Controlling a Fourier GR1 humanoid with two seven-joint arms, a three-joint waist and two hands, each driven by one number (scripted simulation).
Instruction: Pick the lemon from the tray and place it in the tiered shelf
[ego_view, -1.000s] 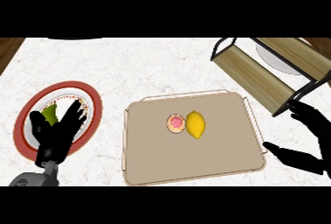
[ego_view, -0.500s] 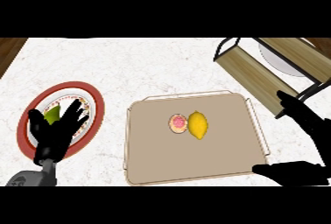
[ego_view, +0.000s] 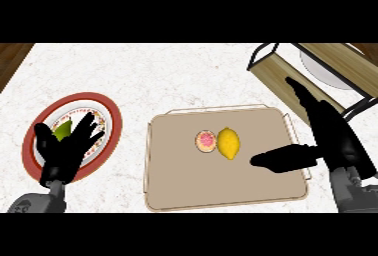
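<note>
Lemon (ego_view: 229, 143): lies on its long axis near the middle of the tray, just left of my right thumb's tip, with a small gap between them.
Pink-faced fruit half (ego_view: 206, 141): beside the lemon on the side away from my right hand, touching it or nearly so, cut face up.
Tray (ego_view: 221, 185): tan and flat, on the tabletop; its right edge runs under my right hand.
Right hand (ego_view: 328, 132): open and holding nothing, over the tray's right edge; fingers straight and pointing up the view toward the shelf, thumb stretched left at the lemon.
Tiered shelf (ego_view: 277, 67): beyond my right fingertips, at the far right corner; wooden boards in a dark frame, with a white plate (ego_view: 325, 70) lying in it.
Left hand (ego_view: 65, 155): open, fingers spread and up, resting over the red-rimmed plate well left of the tray.
Red-rimmed plate (ego_view: 90, 95): under my left hand, with a green fruit (ego_view: 63, 129) on it by my fingers.
Tabletop (ego_view: 148, 75): pale and speckled.
</note>
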